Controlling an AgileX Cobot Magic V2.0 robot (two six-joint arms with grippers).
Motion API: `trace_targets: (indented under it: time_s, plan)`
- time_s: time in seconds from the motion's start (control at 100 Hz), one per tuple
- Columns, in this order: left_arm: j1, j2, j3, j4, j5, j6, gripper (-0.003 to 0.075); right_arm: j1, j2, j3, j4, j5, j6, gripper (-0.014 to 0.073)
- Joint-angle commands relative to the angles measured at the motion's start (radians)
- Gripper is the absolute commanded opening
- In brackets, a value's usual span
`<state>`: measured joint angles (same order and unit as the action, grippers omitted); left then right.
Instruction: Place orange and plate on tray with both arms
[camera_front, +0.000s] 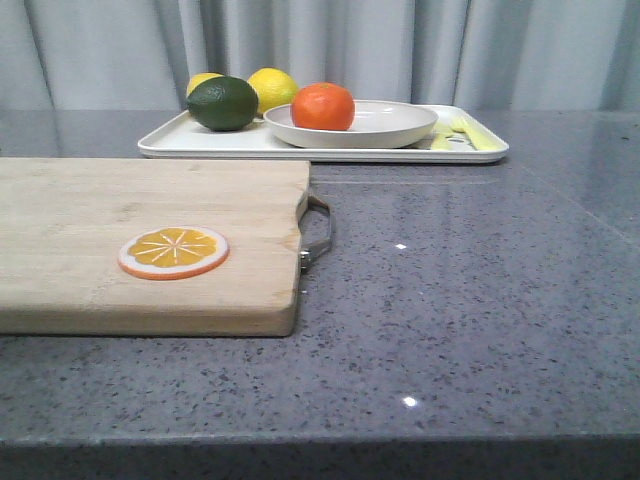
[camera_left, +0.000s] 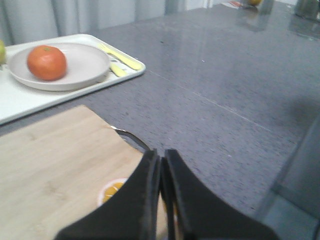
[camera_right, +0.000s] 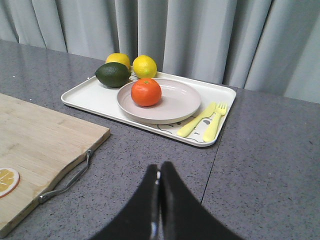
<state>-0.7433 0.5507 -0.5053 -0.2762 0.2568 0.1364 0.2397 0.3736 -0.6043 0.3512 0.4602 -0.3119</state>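
Observation:
The orange (camera_front: 323, 106) lies in the off-white plate (camera_front: 400, 124), and the plate rests on the long white tray (camera_front: 200, 142) at the back of the table. All three also show in the right wrist view: orange (camera_right: 146, 92), plate (camera_right: 180, 100), tray (camera_right: 85, 96); and in the left wrist view: orange (camera_left: 46, 62), plate (camera_left: 85, 62), tray (camera_left: 20, 102). My left gripper (camera_left: 161, 156) is shut and empty above the cutting board's handle end. My right gripper (camera_right: 159, 169) is shut and empty over the grey table, short of the tray. Neither gripper shows in the front view.
A wooden cutting board (camera_front: 90, 240) with a metal handle (camera_front: 318, 232) lies front left, a flat orange slice (camera_front: 173, 251) on it. A dark green fruit (camera_front: 222, 103) and two lemons (camera_front: 273, 88) sit on the tray's left part. Yellow cutlery (camera_right: 202, 120) lies at its right end.

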Motion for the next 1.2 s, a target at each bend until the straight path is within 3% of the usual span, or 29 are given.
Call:
trace_targets:
  time_s: [0.0, 0.47, 0.75, 0.89, 0.97, 1.0, 1.19]
  plan:
    - [0.067, -0.014, -0.023, 0.046, -0.094, -0.006, -0.002, -0.001, 0.005, -0.023, 0.003, -0.084, -0.012, -0.0067]
    - [0.525, -0.293, 0.224, 0.086, -0.221, -0.006, -0.002, -0.001, 0.005, -0.023, 0.003, -0.084, -0.012, -0.0067]
    - [0.735, -0.504, 0.399, 0.103, -0.293, -0.013, -0.002, -0.001, 0.005, -0.023, 0.003, -0.084, -0.012, -0.0067]
    - [0.79, -0.575, 0.474, 0.213, -0.297, -0.19, -0.002, -0.001, 0.005, -0.023, 0.003, -0.084, -0.012, -0.0067]
    - [0.792, -0.591, 0.522, 0.218, -0.335, -0.215, -0.002, -0.001, 0.005, -0.023, 0.003, -0.086, -0.012, -0.0067]
    - [0.792, -0.591, 0.514, 0.218, -0.257, -0.217, -0.002, -0.001, 0.005, -0.023, 0.003, -0.085, -0.012, -0.0067]
    - [0.788, -0.591, 0.518, 0.231, -0.215, -0.217, -0.002, -0.001, 0.007, -0.023, 0.003, -0.082, -0.012, -0.0067]
